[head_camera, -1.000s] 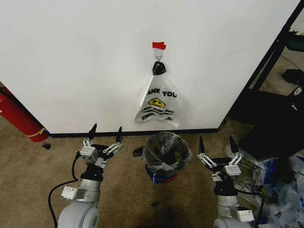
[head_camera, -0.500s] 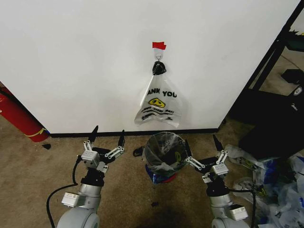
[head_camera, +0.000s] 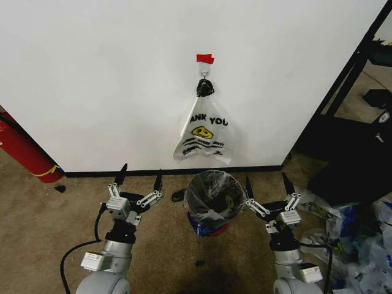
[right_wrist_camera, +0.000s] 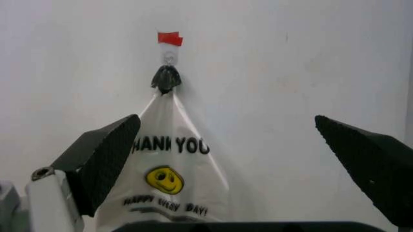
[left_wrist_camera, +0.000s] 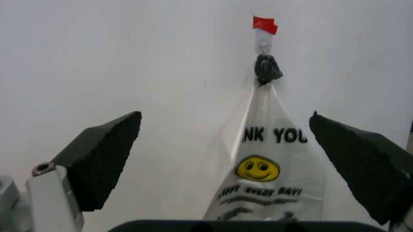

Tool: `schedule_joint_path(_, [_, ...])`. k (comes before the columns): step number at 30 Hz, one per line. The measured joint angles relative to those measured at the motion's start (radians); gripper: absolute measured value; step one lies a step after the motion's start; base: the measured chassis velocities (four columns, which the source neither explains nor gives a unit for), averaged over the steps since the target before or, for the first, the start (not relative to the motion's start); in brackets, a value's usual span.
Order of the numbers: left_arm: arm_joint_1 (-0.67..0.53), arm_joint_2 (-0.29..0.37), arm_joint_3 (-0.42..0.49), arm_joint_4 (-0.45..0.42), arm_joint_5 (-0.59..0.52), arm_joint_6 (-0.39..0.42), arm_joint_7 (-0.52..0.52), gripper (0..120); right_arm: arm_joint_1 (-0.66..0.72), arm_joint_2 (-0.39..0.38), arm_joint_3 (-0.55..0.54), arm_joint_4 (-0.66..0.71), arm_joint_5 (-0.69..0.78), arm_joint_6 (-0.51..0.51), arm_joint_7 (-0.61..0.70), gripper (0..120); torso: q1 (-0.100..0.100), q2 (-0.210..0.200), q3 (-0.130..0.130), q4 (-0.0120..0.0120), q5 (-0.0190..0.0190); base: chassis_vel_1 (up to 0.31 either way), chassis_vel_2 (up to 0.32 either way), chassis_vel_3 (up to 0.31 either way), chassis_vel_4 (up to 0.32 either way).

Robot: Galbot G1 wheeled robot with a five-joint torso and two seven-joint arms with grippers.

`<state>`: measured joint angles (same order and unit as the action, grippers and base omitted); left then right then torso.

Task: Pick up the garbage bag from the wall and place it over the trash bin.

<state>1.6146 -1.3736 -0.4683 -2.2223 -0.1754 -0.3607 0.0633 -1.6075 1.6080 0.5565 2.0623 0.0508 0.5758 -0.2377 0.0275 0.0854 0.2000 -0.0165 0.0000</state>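
The trash bin [head_camera: 215, 231], black with a red base, stands on the carpet below the wall [head_camera: 92, 79]. The garbage bag [head_camera: 201, 197], crinkly see-through plastic with a blue patch low down, lies over the bin's rim and sides. A white "THANK YOU" bag [head_camera: 205, 138] with a yellow smiley hangs from the hook [head_camera: 204, 75] under red tape [head_camera: 205, 59]; both wrist views face it [left_wrist_camera: 271, 164] [right_wrist_camera: 171, 169]. My left gripper [head_camera: 141, 170] [left_wrist_camera: 224, 116] is open, left of the bin. My right gripper [head_camera: 265, 179] [right_wrist_camera: 226, 118] is open, close to the bin's right side. Both hold nothing.
A red cylinder [head_camera: 21, 150] leans at the wall's foot on the far left. A black frame [head_camera: 355, 79] and dark boxes stand at the right. A heap of crinkly plastic bags [head_camera: 361, 239] lies on the floor at the right. Small dark scraps [head_camera: 199, 264] dot the carpet.
My right gripper has moved left, closer to the bin. My left gripper has shifted slightly right and back from the wall. Both bags have stayed where they were.
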Motion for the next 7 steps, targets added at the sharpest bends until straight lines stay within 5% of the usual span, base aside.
schedule_joint_path(7, [-0.003, 0.000, 0.003, 0.006, -0.002, -0.004, -0.002, 100, -0.005, 0.000, 0.000, 0.002, -0.010, -0.002, 0.003, 100, 0.000, 0.000, 0.000, 0.0000, 0.0000, 0.000, 0.000, 0.000, 0.000])
